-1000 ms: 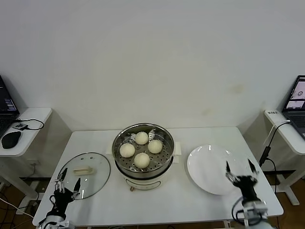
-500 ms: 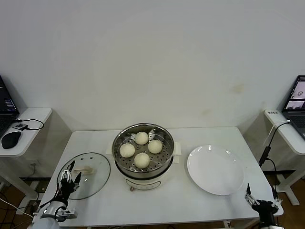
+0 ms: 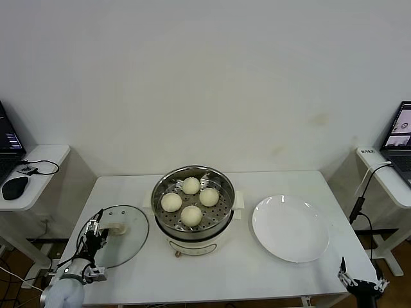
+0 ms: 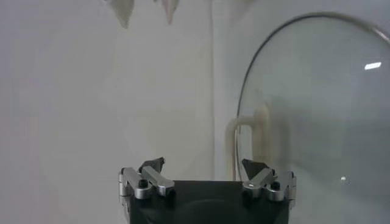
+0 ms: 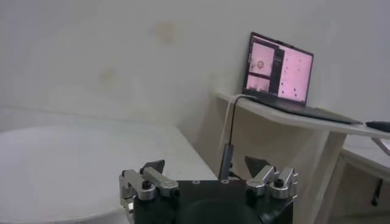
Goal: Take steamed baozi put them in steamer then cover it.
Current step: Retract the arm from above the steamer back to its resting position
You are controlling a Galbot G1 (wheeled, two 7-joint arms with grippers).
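The steamer (image 3: 192, 239), a steel pot on a cream-white base, stands at the table's centre. Four cream-white baozi lie on its perforated tray: (image 3: 191, 185), (image 3: 209, 196), (image 3: 171, 202), (image 3: 191, 215). The glass cover (image 3: 125, 242) lies flat on the table to the left of the steamer, its cream handle (image 3: 114, 226) on top. My left gripper (image 3: 95, 232) is open over the cover's near-left part, just short of the handle. In the left wrist view the left gripper (image 4: 203, 165) is open, with the handle (image 4: 248, 131) and the glass cover (image 4: 317, 109) just ahead. My right gripper (image 3: 359, 279) is open and empty, low at the table's front right corner.
An empty white plate (image 3: 290, 228) lies to the right of the steamer and also shows in the right wrist view (image 5: 61, 164). Side desks stand on both sides, with a laptop (image 5: 280, 70) on the right one and a mouse (image 3: 14, 187) on the left one.
My left gripper has moved forward over the cover toward its handle. My right gripper has drawn back from the plate and dropped to the table's front right corner.
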